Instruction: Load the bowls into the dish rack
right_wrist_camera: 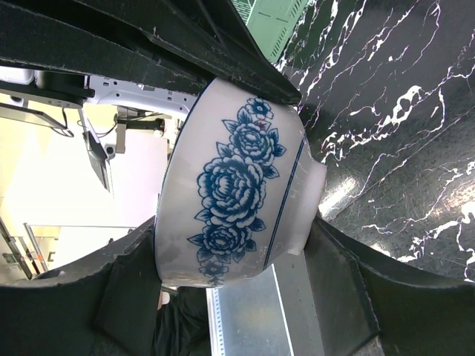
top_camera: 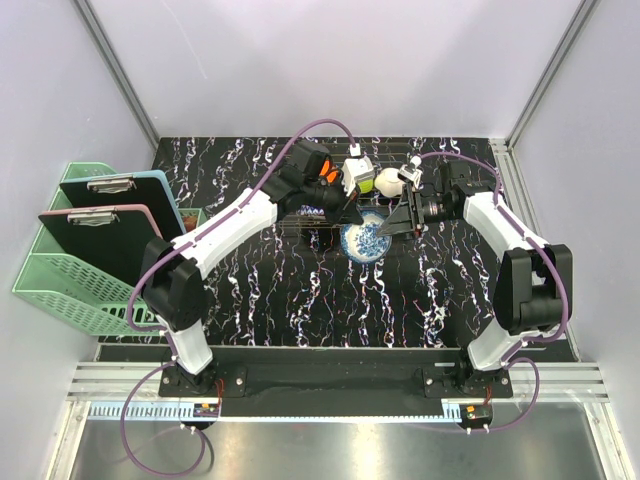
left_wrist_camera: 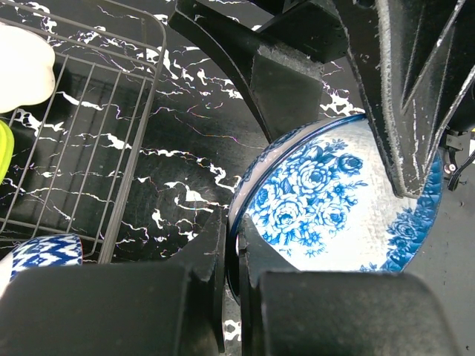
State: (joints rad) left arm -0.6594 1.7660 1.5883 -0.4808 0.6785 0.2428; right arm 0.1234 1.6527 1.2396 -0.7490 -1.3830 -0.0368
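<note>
A blue-and-white floral bowl (top_camera: 365,240) hangs tilted high above the table, near the front of the dark wire dish rack (left_wrist_camera: 96,111). My left gripper (left_wrist_camera: 236,230) is shut on its rim, one finger inside and one outside. My right gripper (right_wrist_camera: 237,245) spans the same bowl (right_wrist_camera: 237,185) from mouth to foot, both fingers touching it. In the top view the left gripper (top_camera: 350,218) and right gripper (top_camera: 395,225) meet over the bowl. In or by the rack I see an orange bowl (top_camera: 325,172), a white bowl (left_wrist_camera: 22,67) and a blue zigzag bowl (left_wrist_camera: 44,252).
A mint-green slatted basket (top_camera: 70,260) holding clipboards stands at the table's left edge. A lime-green edge (left_wrist_camera: 4,148) shows in the rack. Metal rails run along the right side and the near edge.
</note>
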